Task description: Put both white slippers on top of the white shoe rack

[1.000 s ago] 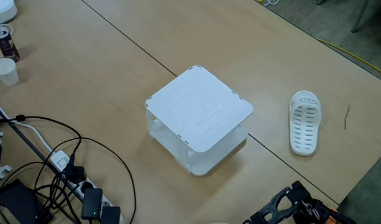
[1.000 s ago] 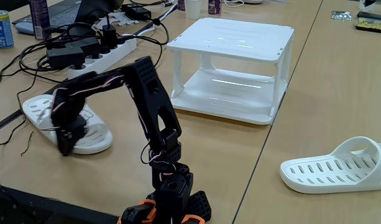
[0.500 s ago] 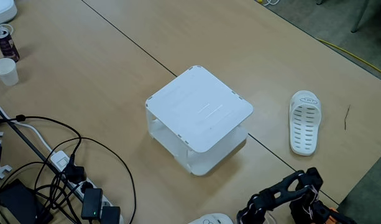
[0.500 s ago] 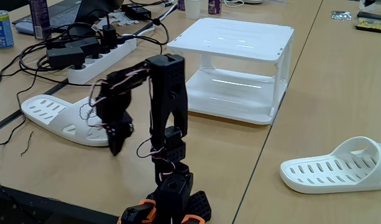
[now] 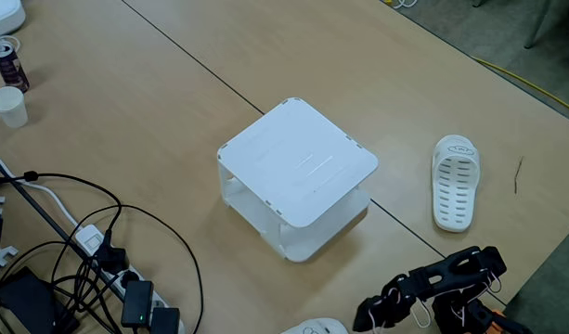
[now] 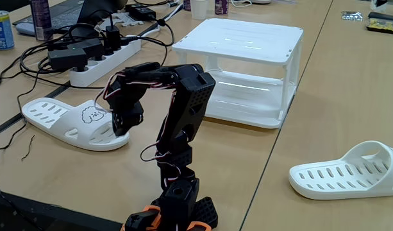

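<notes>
The white shoe rack (image 5: 298, 167) (image 6: 238, 42) stands mid-table with a bare flat top. One white slipper (image 5: 456, 181) (image 6: 350, 170) lies alone, to the right of the rack in both fixed views. The other white slipper (image 6: 61, 122) (image 5: 316, 327) lies flat on the table, its strap with the dark cartoon mark facing up. My black arm bends over it, and my gripper (image 6: 121, 125) (image 5: 366, 315) hangs pointing down just above that slipper's strap end. Nothing seems held, and the jaws' gap is too dark to read.
Power strips with tangled black cables (image 5: 98, 269) (image 6: 87, 54) lie near the rack. A paper cup (image 5: 7, 105) and cans (image 5: 7, 63) (image 6: 0, 29) stand at the far side. A table seam (image 5: 187, 56) runs diagonally, and the table edge (image 5: 544, 269) is close to the arm base.
My arm folded in and the gripper swung from the slipper's heel side across to its strap end, rising a little. The slippers and rack stay where they were.
</notes>
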Available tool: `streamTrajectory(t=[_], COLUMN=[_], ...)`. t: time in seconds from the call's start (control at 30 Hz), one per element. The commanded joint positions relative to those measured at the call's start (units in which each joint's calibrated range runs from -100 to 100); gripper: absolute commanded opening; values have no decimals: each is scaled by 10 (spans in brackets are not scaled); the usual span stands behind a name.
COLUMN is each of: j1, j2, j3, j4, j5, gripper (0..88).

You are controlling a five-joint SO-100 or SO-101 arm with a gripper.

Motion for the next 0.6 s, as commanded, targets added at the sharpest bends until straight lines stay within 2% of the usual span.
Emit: streamTrajectory(t=[0.0,0.17,0.23,0.37,0.57], j1=[14,14,13,13,13], j2=[-25,-30,-28,-28,-25], j3=[-9,45,60,88,89], j4=[-121,-236,-261,-278,-278], j5=[4,4,4,4,4], gripper=[14,15,43,127,141])
